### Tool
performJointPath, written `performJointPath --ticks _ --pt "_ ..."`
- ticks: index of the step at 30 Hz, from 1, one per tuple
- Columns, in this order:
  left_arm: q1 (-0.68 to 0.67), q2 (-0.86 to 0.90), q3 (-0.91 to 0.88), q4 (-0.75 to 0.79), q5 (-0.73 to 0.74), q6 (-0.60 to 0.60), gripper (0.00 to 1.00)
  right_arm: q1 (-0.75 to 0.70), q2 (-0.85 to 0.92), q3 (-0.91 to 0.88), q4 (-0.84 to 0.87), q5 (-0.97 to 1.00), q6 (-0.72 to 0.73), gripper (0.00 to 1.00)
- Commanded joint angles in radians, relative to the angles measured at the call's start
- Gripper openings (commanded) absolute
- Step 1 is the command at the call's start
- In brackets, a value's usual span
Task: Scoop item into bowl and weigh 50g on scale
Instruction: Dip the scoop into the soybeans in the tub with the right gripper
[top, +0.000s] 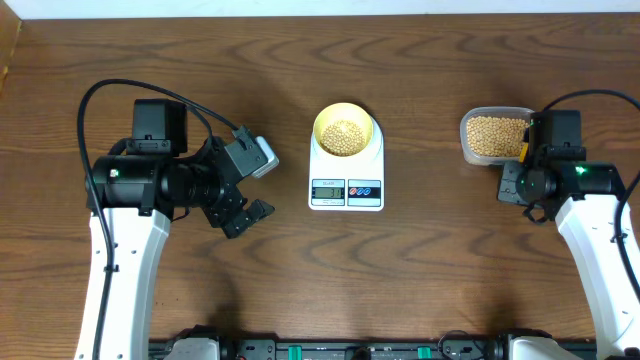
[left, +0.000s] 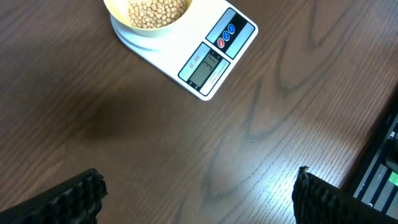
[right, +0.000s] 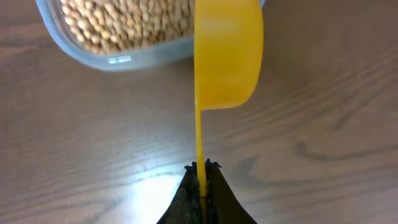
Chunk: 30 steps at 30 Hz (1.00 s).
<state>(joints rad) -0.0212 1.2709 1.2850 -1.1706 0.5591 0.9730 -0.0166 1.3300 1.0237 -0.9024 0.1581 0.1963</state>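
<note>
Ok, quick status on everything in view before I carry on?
Bowl: on the scale, partly filled with beans.
Scale: flat on the table, display showing a number.
Tub: uncovered, holding beans.
Spoon: held by its handle, cup turned on edge at the tub's edge.
Right claw: shut on the spoon.
Left claw: open, empty, over bare table.

The bowl (left: 146, 31) of beans (left: 155, 9) sits on the scale (left: 239, 28) at the far side of the table (left: 124, 137), its far rim cut off by the frame. The display (left: 205, 67) is on, showing a number. Nearer, the left gripper (left: 196, 205) stands wide apart over bare wood.
</note>
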Motion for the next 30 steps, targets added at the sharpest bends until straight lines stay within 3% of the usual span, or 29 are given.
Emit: performJointPath --ticks 1,9,21,30 --pt "0.005 0.003 0.005 -0.003 0.008 0.01 0.98 -0.004 -0.017 0.003 0.051 0.031 -0.066 0.01" --pt "0.005 0.003 0.005 -0.003 0.008 0.01 0.98 0.005 0.04 0.003 0.17 0.02 -0.177 0.01" --pt "0.005 0.003 0.006 -0.003 0.008 0.01 0.98 0.005 0.257 0.003 0.237 0.099 -0.175 0.01" --pt "0.005 0.003 0.006 -0.003 0.008 0.01 0.98 0.005 0.274 0.003 0.27 0.089 -0.177 0.01"
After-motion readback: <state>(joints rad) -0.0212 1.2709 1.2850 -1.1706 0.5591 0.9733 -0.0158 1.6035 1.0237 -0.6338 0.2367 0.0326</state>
